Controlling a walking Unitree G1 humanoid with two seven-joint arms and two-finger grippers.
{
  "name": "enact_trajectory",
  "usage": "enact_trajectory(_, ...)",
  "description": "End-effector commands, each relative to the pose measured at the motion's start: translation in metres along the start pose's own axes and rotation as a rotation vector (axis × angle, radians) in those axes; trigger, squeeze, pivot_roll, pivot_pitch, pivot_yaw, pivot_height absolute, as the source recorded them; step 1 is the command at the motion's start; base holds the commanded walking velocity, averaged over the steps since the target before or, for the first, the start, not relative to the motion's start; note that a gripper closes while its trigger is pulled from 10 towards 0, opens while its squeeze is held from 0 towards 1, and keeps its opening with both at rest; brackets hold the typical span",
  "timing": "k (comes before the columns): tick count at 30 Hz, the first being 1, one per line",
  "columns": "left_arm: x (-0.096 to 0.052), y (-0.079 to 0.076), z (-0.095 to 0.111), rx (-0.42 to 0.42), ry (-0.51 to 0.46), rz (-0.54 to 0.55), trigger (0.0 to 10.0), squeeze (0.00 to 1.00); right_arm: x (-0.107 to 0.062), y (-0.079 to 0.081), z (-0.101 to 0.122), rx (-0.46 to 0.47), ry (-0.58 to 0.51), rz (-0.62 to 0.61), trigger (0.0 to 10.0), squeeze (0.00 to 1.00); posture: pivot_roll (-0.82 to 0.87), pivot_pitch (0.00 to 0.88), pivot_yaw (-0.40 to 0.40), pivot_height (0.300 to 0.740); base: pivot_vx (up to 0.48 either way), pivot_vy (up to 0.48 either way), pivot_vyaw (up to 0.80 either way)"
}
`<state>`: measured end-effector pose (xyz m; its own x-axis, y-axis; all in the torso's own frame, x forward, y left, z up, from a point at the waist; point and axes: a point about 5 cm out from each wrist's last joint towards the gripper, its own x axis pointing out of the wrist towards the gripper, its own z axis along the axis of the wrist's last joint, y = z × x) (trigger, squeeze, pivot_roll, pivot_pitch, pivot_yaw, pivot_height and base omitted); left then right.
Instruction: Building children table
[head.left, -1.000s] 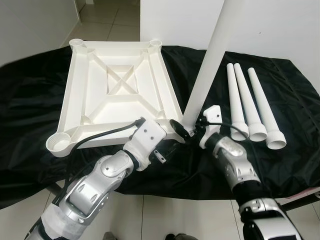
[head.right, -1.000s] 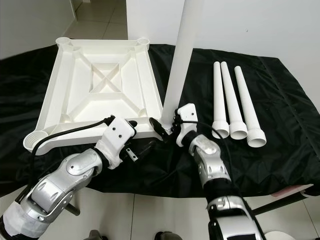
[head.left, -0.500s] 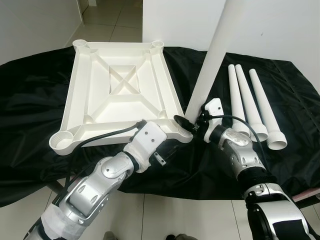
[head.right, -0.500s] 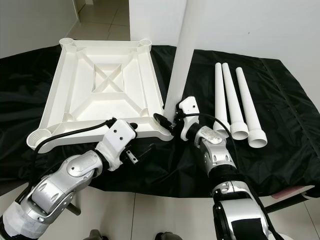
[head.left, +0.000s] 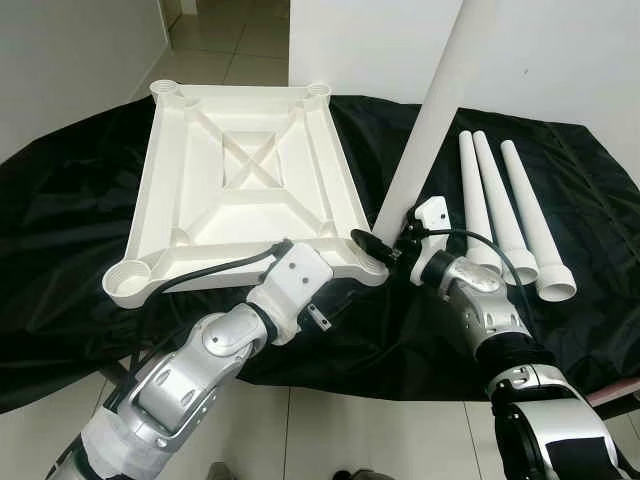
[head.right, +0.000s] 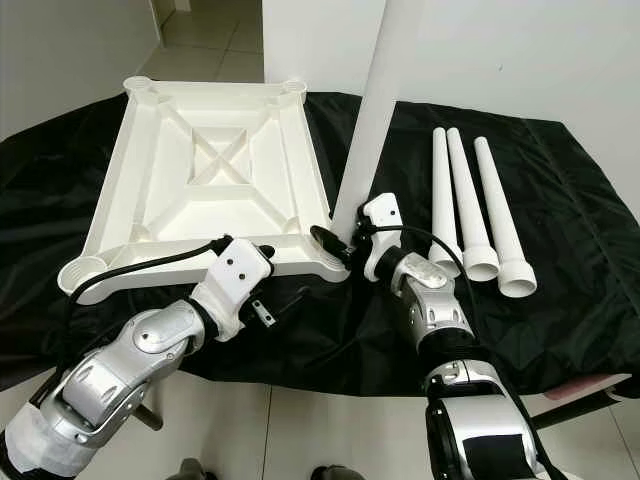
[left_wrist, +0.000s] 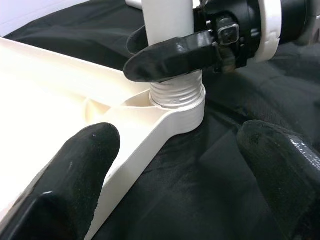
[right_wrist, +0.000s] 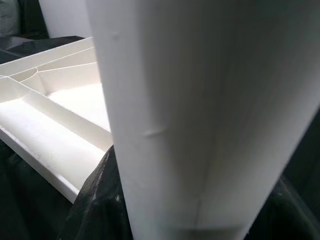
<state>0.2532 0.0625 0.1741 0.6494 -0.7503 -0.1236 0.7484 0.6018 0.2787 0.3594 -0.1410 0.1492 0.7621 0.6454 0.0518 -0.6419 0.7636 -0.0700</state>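
Note:
The white tabletop (head.left: 240, 200) lies upside down on a black cloth. One white table leg (head.left: 430, 110) stands nearly upright, its threaded end (left_wrist: 176, 90) seated in the near right corner socket (left_wrist: 187, 112). My right gripper (head.left: 378, 246) is shut on this leg just above the socket, with one black finger (left_wrist: 170, 55) across the leg's base. The leg (right_wrist: 200, 100) stands very close in the right wrist view. My left gripper (left_wrist: 175, 175) is open beside the same corner, at the tabletop's near edge, holding nothing.
Three loose white legs (head.left: 510, 215) lie side by side on the cloth to the right. The black cloth (head.left: 60, 220) drapes over the front edge of the support. Tiled floor (head.left: 330, 430) lies below, and a white wall (head.left: 560, 50) stands behind.
My right wrist has turned a little around the leg's base. The leg stays in the corner socket. The left arm has hardly moved; the camera has shifted slightly.

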Motion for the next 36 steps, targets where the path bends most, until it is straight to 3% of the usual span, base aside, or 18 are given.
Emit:
enact_trajectory(1,-0.001,-0.006,0.000,0.005,0.000,-0.113,10.0,0.00,-0.003,0.004,-0.020,0.074,0.067,-0.087,10.0,0.00,0.00,0.092,-0.032,0.740,0.000,0.000,0.00)
enact_trajectory(11,0.000,-0.008,0.000,0.001,-0.004,-0.116,10.0,0.00,0.001,0.016,-0.025,0.095,0.062,-0.225,10.0,0.00,0.00,0.087,-0.041,0.740,0.000,0.000,0.00)
enact_trajectory(13,0.000,-0.009,0.000,0.001,-0.004,-0.118,10.0,0.00,0.001,0.019,-0.028,0.126,0.077,-0.390,10.0,0.00,0.00,0.083,-0.046,0.740,0.000,0.000,0.00)
enact_trajectory(17,0.000,-0.009,0.000,0.001,-0.004,-0.118,10.0,0.00,0.000,0.021,-0.030,0.138,0.089,-0.455,10.0,0.00,0.00,0.082,-0.047,0.740,0.000,0.000,0.00)
enact_trajectory(20,0.000,-0.010,0.000,0.001,-0.004,-0.119,10.0,0.00,-0.005,0.036,-0.030,0.182,0.068,-0.698,10.0,0.00,0.00,0.076,-0.051,0.740,0.000,0.000,0.00)
enact_trajectory(23,0.000,-0.010,0.000,0.001,-0.004,-0.119,10.0,0.00,-0.005,0.036,-0.030,0.182,0.068,-0.698,10.0,0.00,0.00,0.076,-0.051,0.740,0.000,0.000,0.00)
enact_trajectory(24,0.000,-0.010,0.000,0.000,-0.005,-0.120,10.0,0.00,-0.006,0.041,-0.030,0.190,0.060,-0.740,10.0,0.00,0.00,0.076,-0.051,0.740,0.000,0.000,0.00)
enact_trajectory(27,0.001,-0.010,0.000,0.000,-0.006,-0.122,10.0,0.00,-0.001,0.049,-0.024,0.170,0.026,-0.696,10.0,0.00,0.00,0.069,-0.050,0.740,0.000,0.000,0.00)
enact_trajectory(35,0.001,-0.010,0.000,0.003,-0.006,-0.124,10.0,0.00,0.000,0.050,-0.020,0.173,0.001,-0.683,10.0,0.00,0.00,0.064,-0.052,0.740,0.000,0.000,0.00)
enact_trajectory(36,0.001,-0.010,0.000,0.005,-0.006,-0.123,10.0,0.00,-0.001,0.050,-0.018,0.170,-0.005,-0.688,10.0,1.00,0.00,0.062,-0.051,0.740,0.000,0.000,0.00)
